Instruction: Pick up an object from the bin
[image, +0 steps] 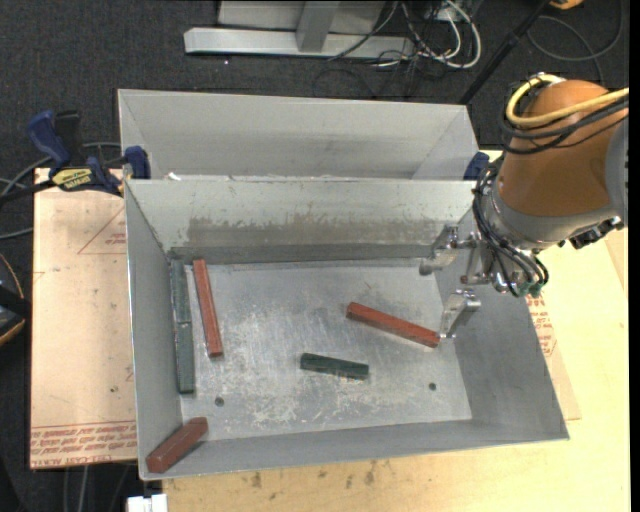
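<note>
Scuffed grey sheet metal makes the bin (300, 290), its walls sloping to a flat floor. At the left of the frame a long grey-green bar (183, 325) lies along the wall with a red-brown strip (208, 308) just beside it. A stubby red-brown block (177, 445) rests at the lower left corner. Near the middle lies a short dark green bar (335, 366). Right of centre a slanting red-brown bar (392, 325) lies flat, its right end just beside my gripper (445, 295). My fingers are spread, with nothing between them. I judge this bar stiff, light and square-edged, probably wood or plastic, not fragile. Its flat sides should grip well. I would close across its narrow width nearer the middle, so it does not swing.
</note>
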